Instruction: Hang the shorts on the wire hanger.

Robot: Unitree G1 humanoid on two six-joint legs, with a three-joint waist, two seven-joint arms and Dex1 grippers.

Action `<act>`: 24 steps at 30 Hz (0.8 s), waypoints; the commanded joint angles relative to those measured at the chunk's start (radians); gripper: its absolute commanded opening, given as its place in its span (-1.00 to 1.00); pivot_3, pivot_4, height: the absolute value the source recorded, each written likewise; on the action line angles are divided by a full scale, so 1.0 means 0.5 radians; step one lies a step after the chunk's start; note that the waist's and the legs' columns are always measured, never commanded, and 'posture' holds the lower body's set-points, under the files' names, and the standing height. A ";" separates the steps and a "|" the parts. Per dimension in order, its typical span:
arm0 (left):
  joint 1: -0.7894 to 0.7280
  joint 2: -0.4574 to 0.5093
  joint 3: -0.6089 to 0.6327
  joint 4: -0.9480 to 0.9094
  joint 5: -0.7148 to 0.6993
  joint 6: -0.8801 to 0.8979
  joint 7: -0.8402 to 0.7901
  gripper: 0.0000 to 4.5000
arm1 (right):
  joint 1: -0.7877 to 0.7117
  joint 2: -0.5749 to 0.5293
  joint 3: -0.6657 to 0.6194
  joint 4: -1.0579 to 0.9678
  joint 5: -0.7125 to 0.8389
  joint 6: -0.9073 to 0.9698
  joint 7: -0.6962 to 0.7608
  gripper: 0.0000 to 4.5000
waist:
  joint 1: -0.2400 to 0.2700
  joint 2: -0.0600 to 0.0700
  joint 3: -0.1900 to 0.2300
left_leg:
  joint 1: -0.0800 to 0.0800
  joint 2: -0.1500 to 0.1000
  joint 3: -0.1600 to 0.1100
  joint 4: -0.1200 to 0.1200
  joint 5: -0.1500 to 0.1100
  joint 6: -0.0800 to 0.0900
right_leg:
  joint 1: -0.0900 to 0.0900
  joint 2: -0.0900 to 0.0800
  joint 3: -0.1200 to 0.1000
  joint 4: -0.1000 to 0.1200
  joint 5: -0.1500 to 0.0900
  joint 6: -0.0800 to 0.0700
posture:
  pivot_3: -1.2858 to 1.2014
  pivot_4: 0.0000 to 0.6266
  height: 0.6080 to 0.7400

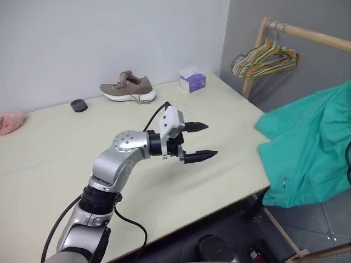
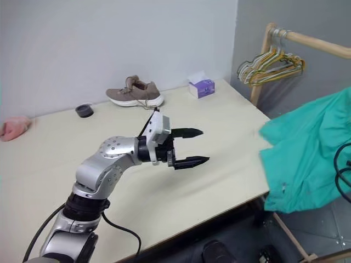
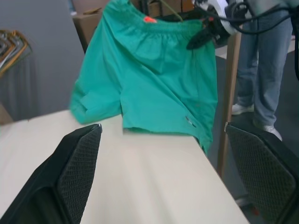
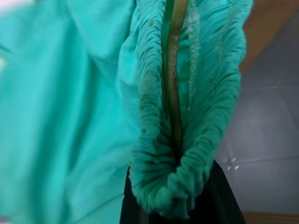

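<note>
The teal-green shorts hang in the air off the table's right edge, with one leg hem brushing that edge. The orange-red drawstring shows at the waistband. In the right wrist view the gathered waistband is bunched between the fingers of my right gripper, which is shut on it. The thin wire hanger runs inside the waistband fold. That gripper also shows at the shorts' top corner. My left gripper hovers open and empty over the table, pointing toward the shorts.
On the cream table a brown shoe, a purple tissue box, a small black disc and a pink fluffy cloth line the far side. A wooden rack holds pastel hangers. A person's legs stand behind the shorts.
</note>
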 commanded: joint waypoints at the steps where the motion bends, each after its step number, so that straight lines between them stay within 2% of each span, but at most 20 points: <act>1: -0.095 -0.036 -0.030 -0.054 0.079 -0.090 0.052 0.99 | -0.209 -0.069 0.002 0.031 -0.023 0.007 -0.110 -1.00 | -0.016 0.001 0.000 | 0.001 -0.001 0.002 0.000 -0.001 0.002 | 0.002 0.000 0.000 -0.001 -0.001 0.001 | -0.36 -0.95 1.00; 12: -0.308 -0.235 -0.058 0.023 0.052 -0.080 0.073 0.99 | -0.788 -0.153 0.137 0.696 -0.024 0.170 -0.273 -1.00 | -0.041 0.004 0.004 | 0.006 -0.008 0.005 0.003 -0.005 0.009 | 0.016 -0.002 0.002 -0.013 -0.004 0.007 | -0.37 -0.90 1.00; 18: -0.336 -0.276 -0.041 0.040 0.029 -0.073 0.065 0.99 | -0.894 -0.204 0.226 0.956 0.000 0.245 -0.266 -1.00 | -0.041 0.008 0.007 | 0.008 -0.009 0.007 0.002 -0.006 0.010 | 0.018 -0.003 0.002 -0.014 -0.005 0.009 | -0.36 -0.90 1.00; 24: -0.382 -0.301 0.015 0.043 -0.114 0.052 0.039 0.99 | -0.948 -0.240 0.278 1.117 -0.002 0.177 -0.262 -1.00 | -0.041 0.008 0.007 | 0.008 -0.009 0.006 0.002 -0.006 0.010 | 0.020 -0.003 0.001 -0.017 -0.005 0.010 | -0.36 -0.92 1.00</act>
